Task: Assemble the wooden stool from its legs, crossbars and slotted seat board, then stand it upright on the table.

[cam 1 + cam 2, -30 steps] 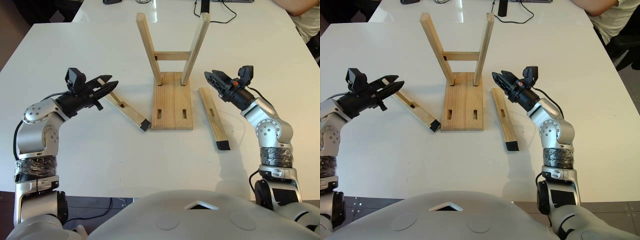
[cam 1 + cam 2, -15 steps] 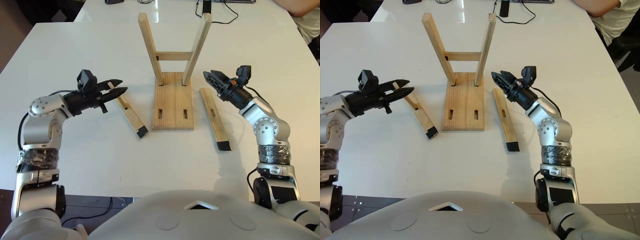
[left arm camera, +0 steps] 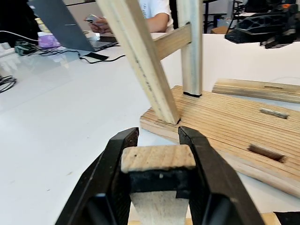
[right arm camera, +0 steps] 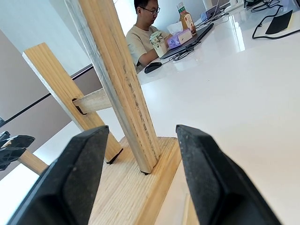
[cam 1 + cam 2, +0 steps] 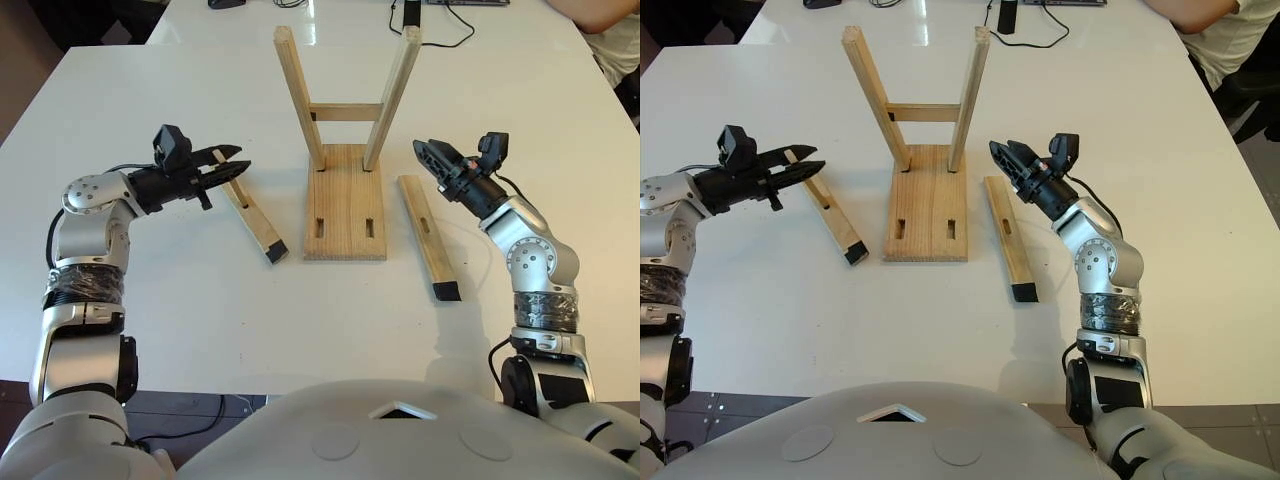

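Left gripper (image 5: 238, 160) clenched on loose leg (image 5: 255, 215) end, beside seat board (image 5: 345, 200); right gripper (image 5: 422, 150) spread, empty. Left wrist: fingers (image 3: 117, 154) pinch tip only, leg could swing, hit standing frame (image 3: 140, 51). Right wrist: frame close ahead.

Beyond the far edge of the table (image 5: 200, 300) you have a black mouse (image 4: 153, 67) and a small black block (image 5: 410, 12), with a black cable (image 5: 450, 40) looping beside it. Farther back you can see an open laptop (image 3: 58, 21), a purple box (image 4: 180, 37) just beside it, and a bottle (image 4: 186, 20) standing upright next to the box.
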Controlling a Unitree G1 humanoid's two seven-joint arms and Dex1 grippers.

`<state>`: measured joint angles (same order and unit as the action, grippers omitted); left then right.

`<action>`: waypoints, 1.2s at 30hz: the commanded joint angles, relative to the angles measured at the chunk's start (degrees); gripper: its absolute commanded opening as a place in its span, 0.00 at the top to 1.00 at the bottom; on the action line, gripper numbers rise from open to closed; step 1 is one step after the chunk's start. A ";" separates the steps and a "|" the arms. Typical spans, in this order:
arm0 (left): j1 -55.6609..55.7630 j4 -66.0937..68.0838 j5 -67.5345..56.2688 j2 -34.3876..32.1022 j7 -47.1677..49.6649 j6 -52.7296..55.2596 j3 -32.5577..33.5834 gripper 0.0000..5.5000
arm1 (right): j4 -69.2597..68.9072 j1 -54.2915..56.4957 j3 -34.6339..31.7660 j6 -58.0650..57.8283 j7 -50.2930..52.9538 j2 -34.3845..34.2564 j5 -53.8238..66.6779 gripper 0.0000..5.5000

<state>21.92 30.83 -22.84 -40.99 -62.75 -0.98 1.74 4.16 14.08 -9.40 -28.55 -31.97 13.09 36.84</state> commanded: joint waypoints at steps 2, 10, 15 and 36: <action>-2.26 -0.38 1.93 -1.10 7.47 5.09 4.84 0.59 | 0.38 0.78 -1.88 1.49 1.62 -0.83 -0.34 0.52; -25.00 -26.26 -2.16 -3.46 11.86 11.61 17.94 0.53 | 0.87 -1.50 -6.33 4.56 4.72 -0.17 -1.66 0.52; -23.89 -26.57 -0.09 1.04 24.16 12.52 21.94 0.53 | 1.26 -1.41 -6.56 4.55 5.11 -0.09 -2.37 0.52; 1.50 -10.13 6.48 24.48 63.90 20.08 16.75 0.53 | 10.38 6.85 0.41 11.46 5.38 -5.09 -9.84 0.52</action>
<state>26.28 11.53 -18.24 -17.62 1.44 16.89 19.15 14.22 20.90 -9.29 -17.74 -26.87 8.63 27.94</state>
